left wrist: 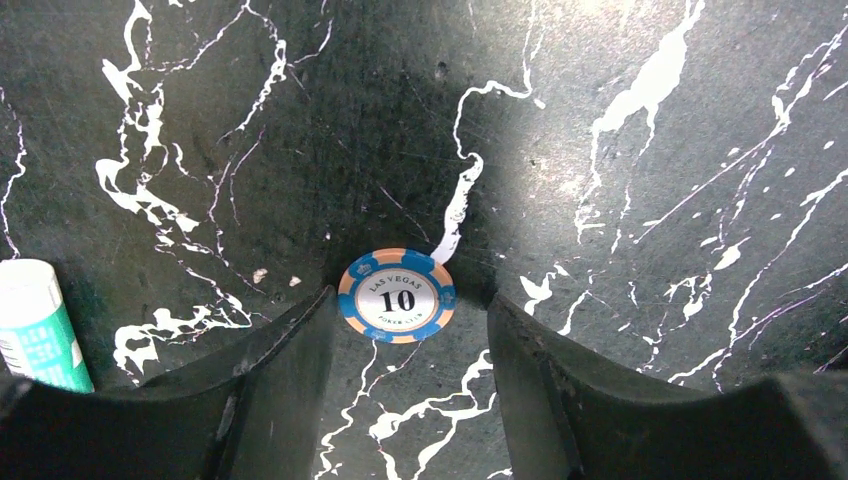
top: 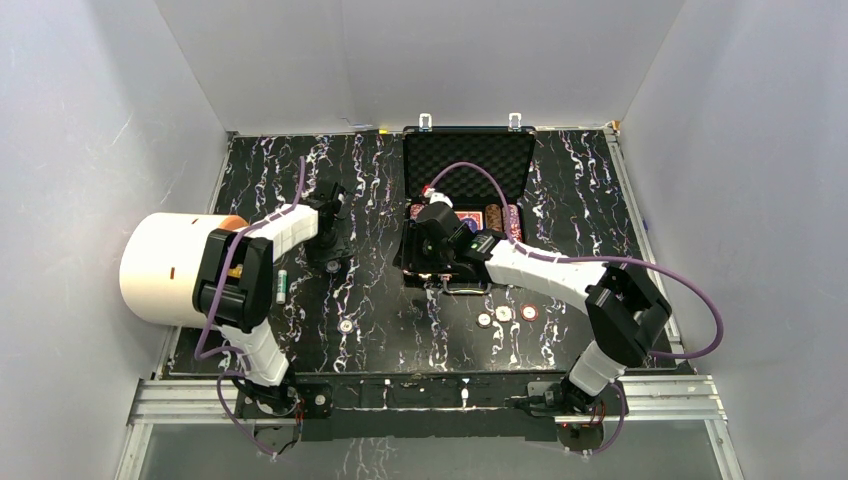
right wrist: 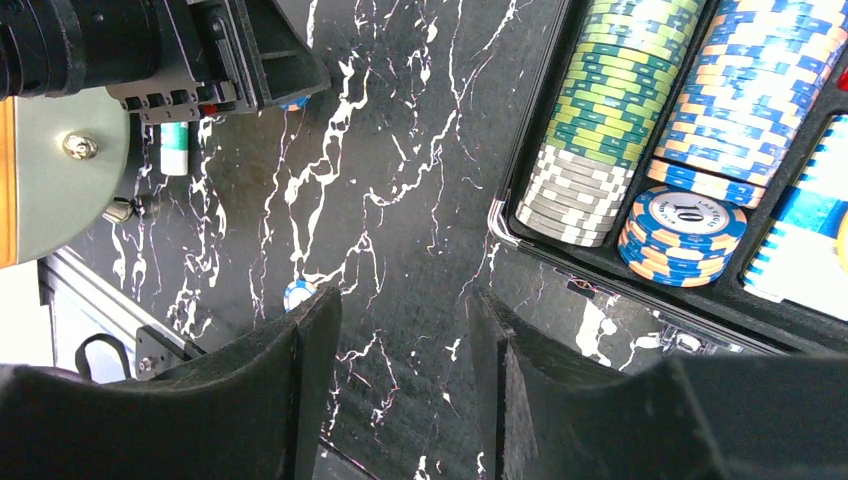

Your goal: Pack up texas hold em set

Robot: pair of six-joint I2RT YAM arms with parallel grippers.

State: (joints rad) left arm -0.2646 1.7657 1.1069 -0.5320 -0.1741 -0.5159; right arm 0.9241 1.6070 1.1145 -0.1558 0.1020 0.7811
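Note:
The black briefcase (top: 468,160) lies open at the back of the table, its foam lid up. In the right wrist view its tray (right wrist: 505,215) holds rows of green chips (right wrist: 615,80), blue-and-orange chips (right wrist: 755,90), grey-white chips (right wrist: 570,190) and a short "10" stack (right wrist: 682,232). My right gripper (right wrist: 404,295) stands open over bare table just left of the case, nothing between its fingers. My left gripper (left wrist: 412,298) is open, low over the table. A blue-and-orange "10" chip (left wrist: 396,296) lies flat between its fingertips, untouched.
A big white drum (top: 170,268) stands at the left, with a small green-and-white cylinder (left wrist: 35,325) next to it. Three round pieces (top: 504,313) lie in front of the case, another chip (top: 345,325) near centre left. A blue chip (right wrist: 297,293) peeks from behind my right gripper's finger.

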